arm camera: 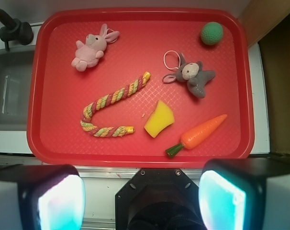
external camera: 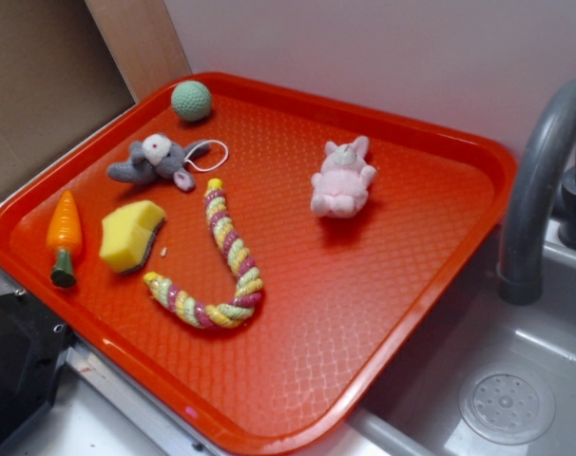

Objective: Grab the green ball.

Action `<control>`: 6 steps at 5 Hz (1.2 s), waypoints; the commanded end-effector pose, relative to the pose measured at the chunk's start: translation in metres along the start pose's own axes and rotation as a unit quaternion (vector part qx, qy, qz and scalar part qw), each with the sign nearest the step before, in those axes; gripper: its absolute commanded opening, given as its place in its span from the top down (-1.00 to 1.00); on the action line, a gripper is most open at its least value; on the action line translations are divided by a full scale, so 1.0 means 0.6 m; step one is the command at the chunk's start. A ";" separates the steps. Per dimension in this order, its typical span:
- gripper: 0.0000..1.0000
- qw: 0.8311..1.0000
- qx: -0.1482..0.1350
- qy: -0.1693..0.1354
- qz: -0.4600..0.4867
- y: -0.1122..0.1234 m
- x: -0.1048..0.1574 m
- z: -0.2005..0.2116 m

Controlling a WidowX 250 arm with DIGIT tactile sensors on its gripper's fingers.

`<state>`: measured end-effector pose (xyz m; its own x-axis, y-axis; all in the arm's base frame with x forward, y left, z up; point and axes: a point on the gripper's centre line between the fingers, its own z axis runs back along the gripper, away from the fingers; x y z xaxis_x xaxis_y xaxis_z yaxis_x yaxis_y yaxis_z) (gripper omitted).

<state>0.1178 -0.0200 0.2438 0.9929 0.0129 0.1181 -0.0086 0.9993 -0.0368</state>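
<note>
The green ball [arm camera: 212, 33] lies in the tray [arm camera: 135, 153] corner; the tool [arm camera: 141, 196] hangs wide apart, holding nothing.

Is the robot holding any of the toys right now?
No, nothing is held. The end effector is open and empty, back at the tray's near edge. The green ball sits untouched in the far corner.

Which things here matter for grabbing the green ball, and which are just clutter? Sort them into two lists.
For the job:
- green ball, in a far corner of the red tray
- gripper, open, short of the tray

Just lying about:
- pink plush bunny
- gray plush toy
- striped rope
- yellow sponge
- toy carrot
</note>
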 end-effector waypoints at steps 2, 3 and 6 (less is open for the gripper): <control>-1.00 0.999 0.013 -0.025 0.042 0.044 0.043 -0.010; -1.00 0.995 0.042 -0.045 0.077 0.069 0.074 -0.031; -1.00 0.982 0.097 -0.097 0.129 0.187 0.211 -0.184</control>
<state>0.2566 0.0808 0.1318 0.9249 0.2554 0.2816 -0.2912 0.9522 0.0928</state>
